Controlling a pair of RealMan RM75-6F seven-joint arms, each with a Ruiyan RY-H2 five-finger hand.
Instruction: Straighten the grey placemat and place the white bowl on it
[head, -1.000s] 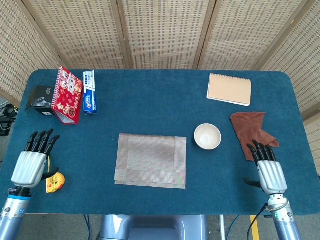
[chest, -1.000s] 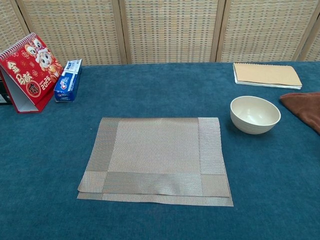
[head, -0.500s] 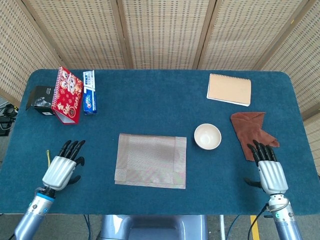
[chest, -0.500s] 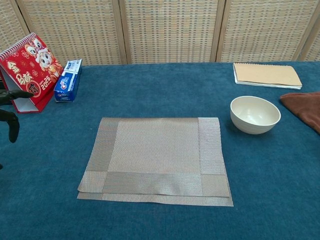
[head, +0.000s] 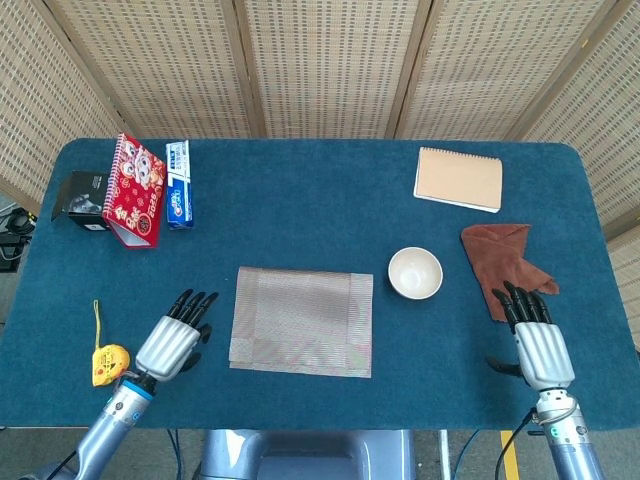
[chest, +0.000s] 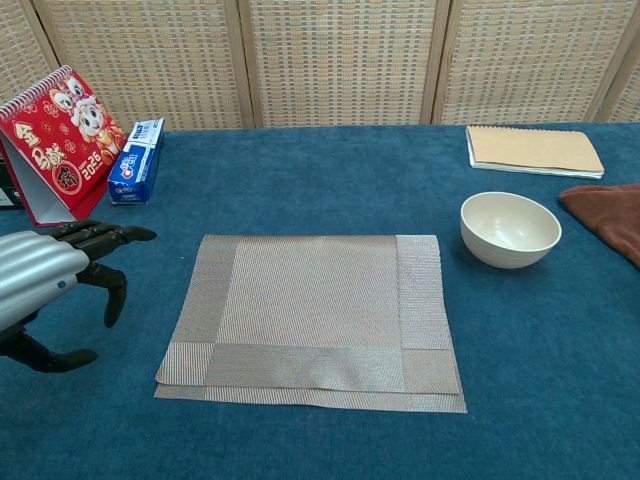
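Left hand (head: 177, 340) hovers just beside the left edge of the grey placemat (head: 302, 321), not touching it, fingers extended and slightly apart, pointing up-right toward the mat, holding nothing. Chest view shows the same hand (chest: 45, 275) at the left, fingers reaching toward the mat's left edge, thumb hanging below, nothing in the grasp. Right hand (head: 537, 336) sits at the near right of the table (head: 330, 200), fingers straight and spread a little, empty, fingertips just at the near edge of the brown cloth (head: 504, 256); cannot tell if they touch it. It does not show in the chest view.

Placemat lies flat at table centre, a touch skewed to the table edge, with a doubled layer showing along its near edge in the chest view (chest: 315, 318). White bowl (head: 415, 273) stands upright on the blue cloth just right of the mat's far right corner, apart from it, empty.

Elsewhere: tan notebook (head: 459, 178) far right, red desk calendar (head: 134, 191) far left with a blue box (head: 178, 184) beside it and a black box (head: 81, 199) on its other side, small yellow toy (head: 108, 362) near left, left of the left hand.
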